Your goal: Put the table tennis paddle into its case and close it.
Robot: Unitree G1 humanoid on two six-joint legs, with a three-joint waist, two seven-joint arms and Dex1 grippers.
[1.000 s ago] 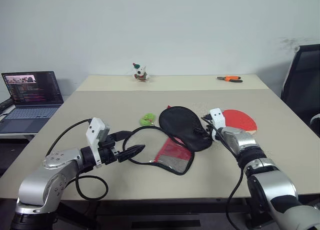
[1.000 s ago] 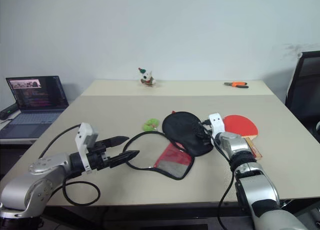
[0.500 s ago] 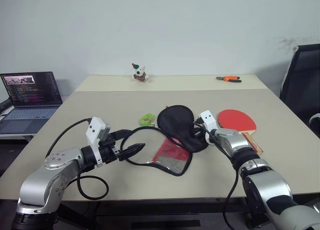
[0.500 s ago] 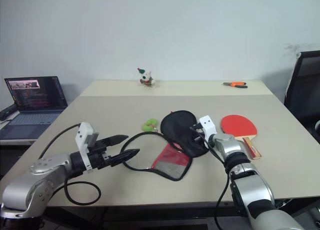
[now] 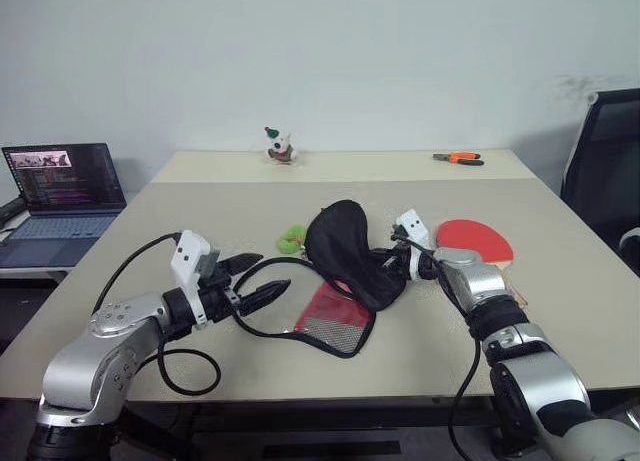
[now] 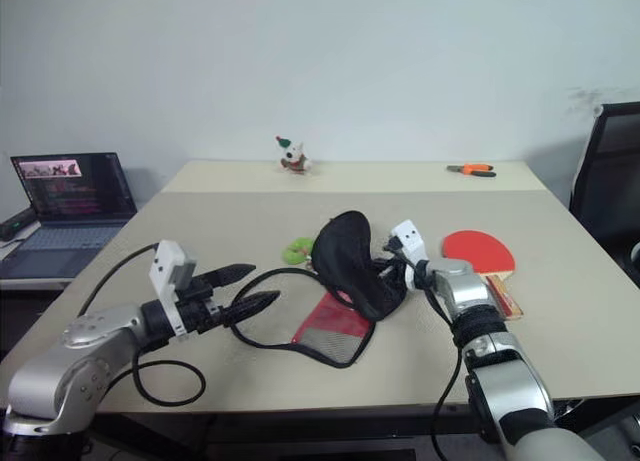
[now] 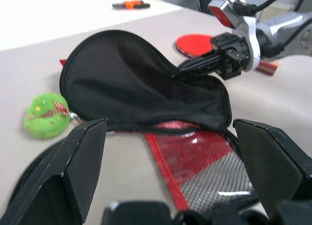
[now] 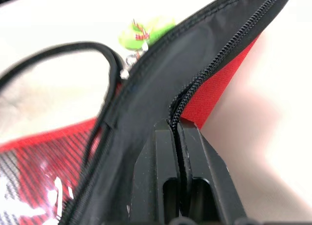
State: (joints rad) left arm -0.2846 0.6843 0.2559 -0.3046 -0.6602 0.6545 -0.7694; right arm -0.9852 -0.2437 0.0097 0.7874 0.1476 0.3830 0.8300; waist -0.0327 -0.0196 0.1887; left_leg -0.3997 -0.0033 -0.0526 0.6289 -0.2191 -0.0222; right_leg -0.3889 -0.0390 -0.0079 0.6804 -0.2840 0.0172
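Now right tool (image 5: 396, 258) pinched on case (image 5: 345, 251) edge, black flap lifted higher than before, left tool (image 5: 262, 279) wide apart

An open laptop (image 5: 62, 196) sits on a side surface left of the beige table (image 5: 210, 221). At the table's far edge stand a small toy figure (image 5: 280, 146) and orange-handled pliers (image 5: 459, 158). A green fuzzy ball (image 5: 292, 239) lies mid-table; a black office chair (image 5: 604, 166) stands at right

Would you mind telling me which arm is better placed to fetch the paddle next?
Probably the left: its gripper is open and empty, though the paddle lies across the table. The right gripper is shut on the case flap.
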